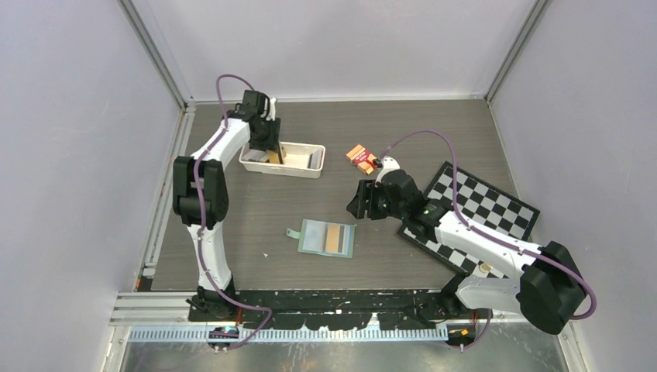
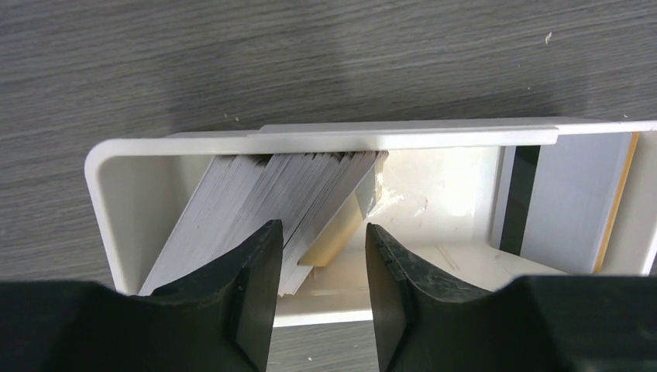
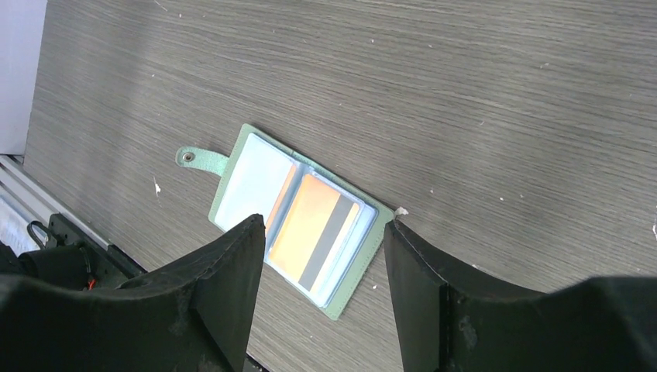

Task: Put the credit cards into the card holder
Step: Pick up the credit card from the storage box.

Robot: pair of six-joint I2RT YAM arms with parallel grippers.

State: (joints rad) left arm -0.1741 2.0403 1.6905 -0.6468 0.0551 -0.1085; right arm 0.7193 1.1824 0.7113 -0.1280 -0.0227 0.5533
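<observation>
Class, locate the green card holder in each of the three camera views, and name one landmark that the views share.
Top external: the card holder lies open on the table, just below centre.
Left wrist: not in it.
Right wrist: the card holder is centre-left, open, with its clasp tab pointing to the upper left.
Shared landmark: the table's grey wood grain, in all three.

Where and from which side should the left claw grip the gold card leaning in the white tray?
Probably best to take the gold card by its raised top edge, coming down from above, a finger on each face. It leans on edge against the grey stack, the tray walls block the sides, and bare floor beside it leaves one finger room.
</observation>
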